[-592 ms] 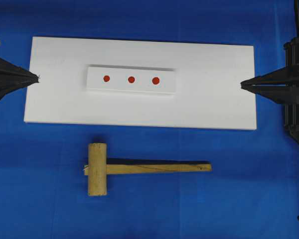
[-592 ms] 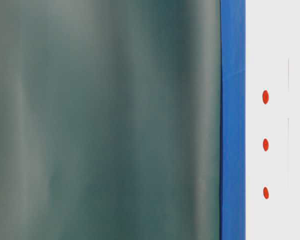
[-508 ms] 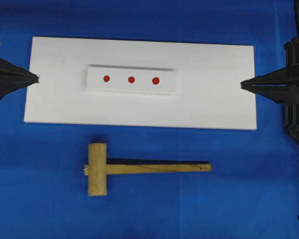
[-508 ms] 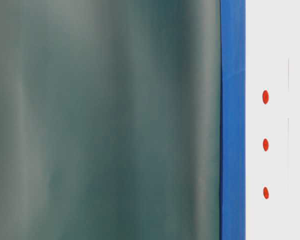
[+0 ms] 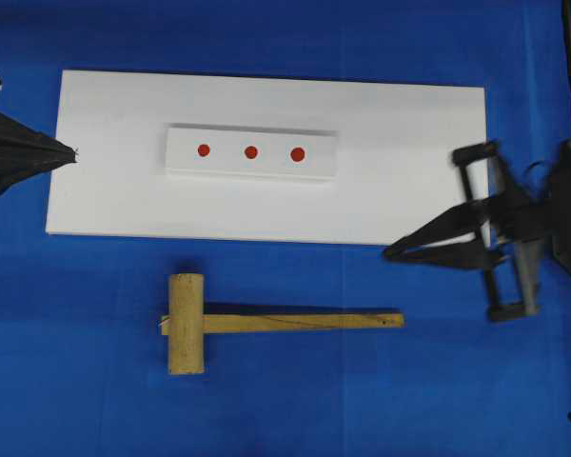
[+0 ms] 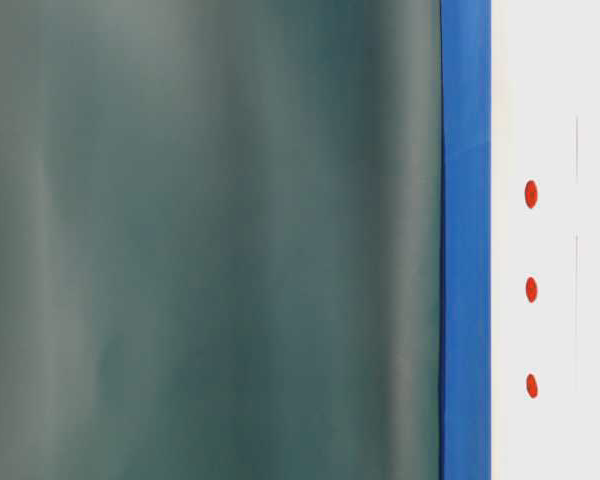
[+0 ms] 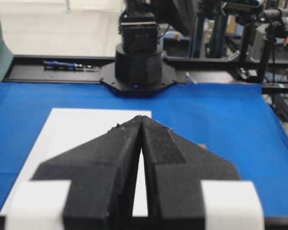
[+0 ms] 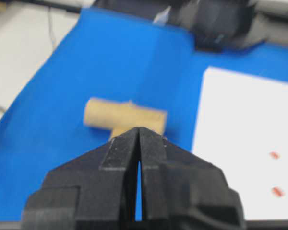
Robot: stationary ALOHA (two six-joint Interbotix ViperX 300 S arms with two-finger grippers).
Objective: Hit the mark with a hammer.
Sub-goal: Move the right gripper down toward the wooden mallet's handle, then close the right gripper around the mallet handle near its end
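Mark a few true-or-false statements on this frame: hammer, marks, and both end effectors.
1. The hammer lies on the blue cloth, below the white board. True.
2. The right end effector grips the hammer's handle. False: it is shut on nothing, short of the handle's end.
3. The raised white block carries three red marks. True.
4. The left end effector is wide open. False: it is shut.
5. The hammer's head points right. False: left.

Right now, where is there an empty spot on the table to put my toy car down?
The blue cloth below the hammer is bare. So is the white board left of the raised block with the red dots, and right of that block. It is crowded near the board's lower right corner, where the right gripper points at the hammer's handle end.
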